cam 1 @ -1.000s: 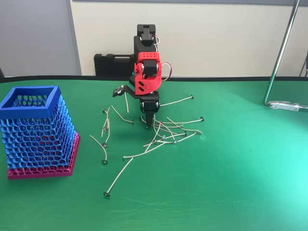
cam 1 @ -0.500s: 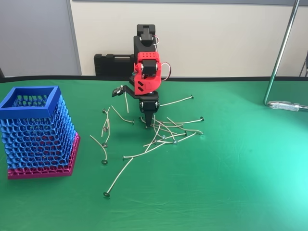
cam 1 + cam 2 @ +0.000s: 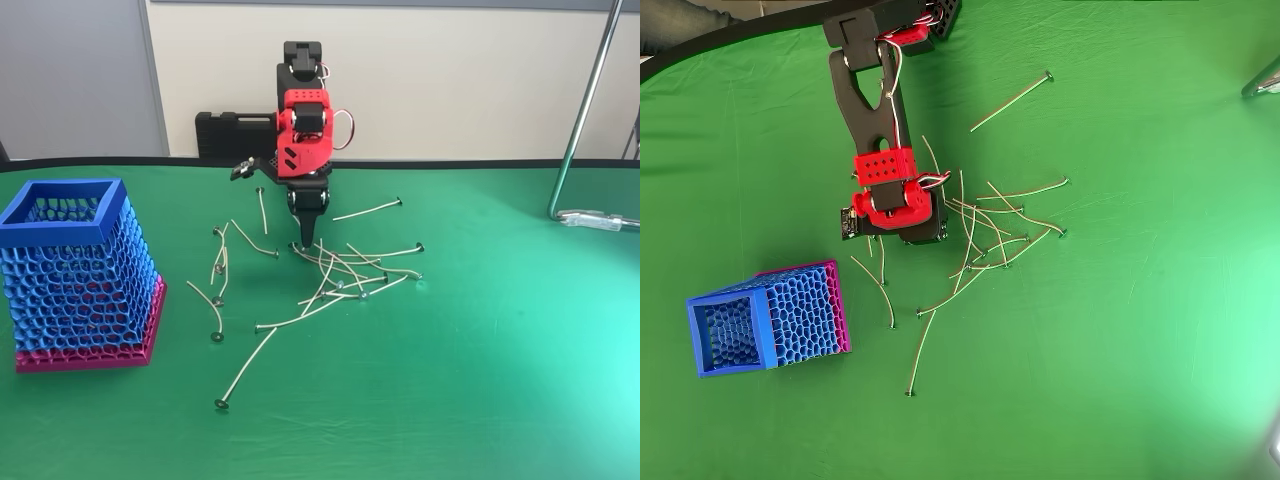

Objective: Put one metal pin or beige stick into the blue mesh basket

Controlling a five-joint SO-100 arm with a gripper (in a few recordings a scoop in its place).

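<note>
**Pincer above pin pile, basket apart**

Red and black arm (image 3: pixel 303 130) reaching down over green surface (image 3: pixel 500 350). Pincer (image 3: pixel 305 238) pointed straight down, tips tapered to a narrow point just above the 9 o'clock edge of the pin pile (image 3: pixel 350 275); apparently closed, fingers pressed together, nothing visibly gripped. In overhead view, pincer (image 3: pixel 923 230) hidden under the arm's wrist block; state not readable there.

Pins: thin pale beige sticks with small dark round heads, crossed over one another at centre of surface. Short bent pin (image 3: pixel 253 240) lying flat at 9 o'clock of the pincer, near but apart from it; same pin (image 3: pixel 869 268) in overhead view just below the wrist block. More loose pins scattered toward 7 o'clock and 2 o'clock of the pile.

Blue mesh basket (image 3: pixel 75 275) upright on magenta base, at far 9 o'clock of surface, well apart from pile and pincer. In overhead view, basket (image 3: pixel 765 320) at 8 o'clock of the arm; contents not discernible.

Black case (image 3: pixel 235 135) behind surface at 12 o'clock. Metal pole (image 3: pixel 585 110) at 2 o'clock.
</note>
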